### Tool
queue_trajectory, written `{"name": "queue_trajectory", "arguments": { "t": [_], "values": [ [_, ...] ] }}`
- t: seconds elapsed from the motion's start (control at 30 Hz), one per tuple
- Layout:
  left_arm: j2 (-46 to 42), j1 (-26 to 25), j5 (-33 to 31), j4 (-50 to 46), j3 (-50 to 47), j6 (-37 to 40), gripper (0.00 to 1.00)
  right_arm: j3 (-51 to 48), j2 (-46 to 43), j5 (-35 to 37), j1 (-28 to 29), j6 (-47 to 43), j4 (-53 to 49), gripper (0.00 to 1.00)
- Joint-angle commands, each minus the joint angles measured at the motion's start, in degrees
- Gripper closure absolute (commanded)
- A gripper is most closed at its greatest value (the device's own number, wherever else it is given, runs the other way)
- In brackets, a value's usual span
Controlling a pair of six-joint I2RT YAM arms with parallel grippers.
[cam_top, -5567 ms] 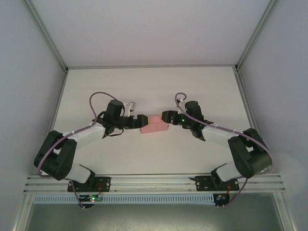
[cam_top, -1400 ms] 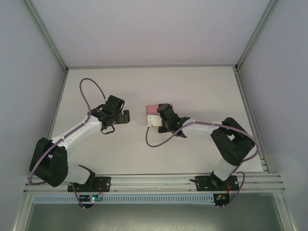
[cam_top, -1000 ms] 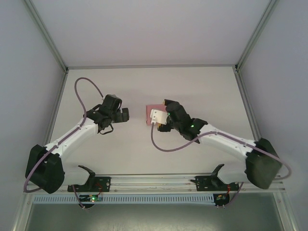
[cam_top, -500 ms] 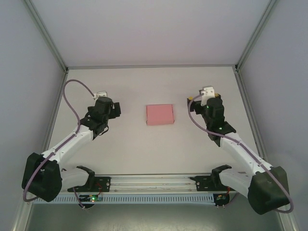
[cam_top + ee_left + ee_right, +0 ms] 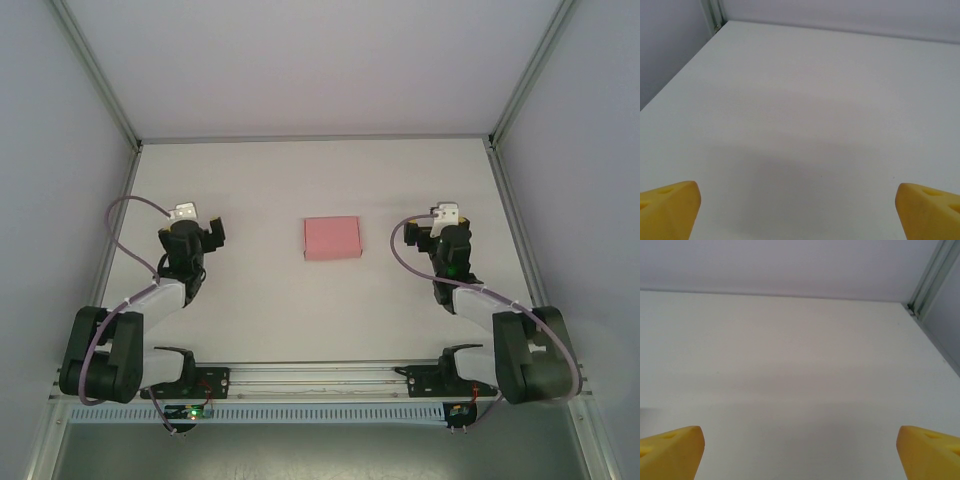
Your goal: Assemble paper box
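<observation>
The paper box [image 5: 332, 238] lies closed and flat on the white table [image 5: 330, 180], a small pink rectangle at the middle. My left gripper [image 5: 192, 230] is well to its left, open, nothing between its yellow fingertips [image 5: 667, 210]. My right gripper [image 5: 438, 226] is about as far to the box's right, also open and empty, its yellow fingertips [image 5: 670, 452] wide apart. Bare table lies under the left gripper [image 5: 800, 212] and the right gripper [image 5: 800, 455]. Neither gripper touches the box.
Aluminium frame posts [image 5: 120, 190] and pale walls close in the table on the left, right and back. A corner post [image 5: 927, 282] stands at the far right. The arms' bases [image 5: 190, 380] sit on the rail at the near edge.
Both arms have drawn back from the box toward their own sides. The right gripper left the box, which now lies alone at the middle.
</observation>
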Motion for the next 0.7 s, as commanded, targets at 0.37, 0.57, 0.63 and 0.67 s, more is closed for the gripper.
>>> {"name": "queue_trajectory", "arguments": {
  "t": [0.37,0.57,0.63,0.67],
  "values": [
    [15.5,3.9,13.4,15.8,0.2,6.0,0.00,1.2,13.8,-3.2,-5.1,1.6,14.8,0.02],
    [17.0,4.0,14.2,20.3,-0.7,6.7,0.00,-0.1,14.3,-3.0,-5.2,1.9,18.1,0.02],
    [16.5,3.9,14.1,18.5,-0.3,6.7,0.00,-0.2,14.4,-3.0,-5.2,1.9,18.3,0.02],
    [16.7,3.9,14.1,19.4,-0.6,6.8,0.00,0.0,14.2,-3.1,-5.2,1.8,17.7,0.02]
  ]
}}
